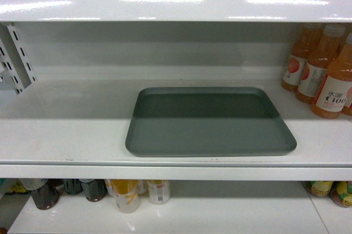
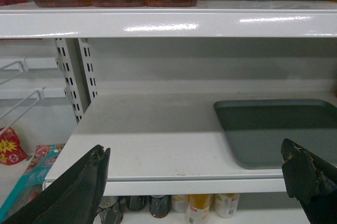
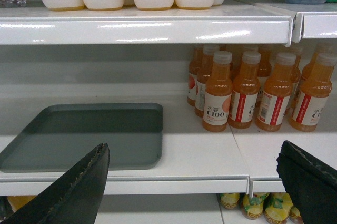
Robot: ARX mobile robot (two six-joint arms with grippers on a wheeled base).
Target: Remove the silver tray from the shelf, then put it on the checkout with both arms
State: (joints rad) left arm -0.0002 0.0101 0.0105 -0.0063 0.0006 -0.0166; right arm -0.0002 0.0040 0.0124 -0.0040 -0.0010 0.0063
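Head view: silver tray (image 1: 210,121) lies flat on the middle shelf (image 1: 66,135), near edge just behind the front lip, slightly skewed. Orange juice bottles (image 1: 322,69) stand to its right, apart from it. Neither of my grippers shows here, so both arms are probably held back from the shelf. No checkout in any view.

Left wrist: my left gripper (image 2: 195,182) has its fingers spread wide, nothing between them, hovering in front of the shelf lip. The tray's left end sits toward the right of this view, so the gripper is offset from it, facing mostly bare board. Slotted upright (image 2: 71,76) to the left.

Right wrist: my right gripper (image 3: 192,182) is also wide open and empty, in front of the lip. The tray's right end is at lower left; the bottles are close on the other side, which limits side approach.

Judgement: both arms staged for a grab at opposite short edges. The low rim leaves little to pinch.
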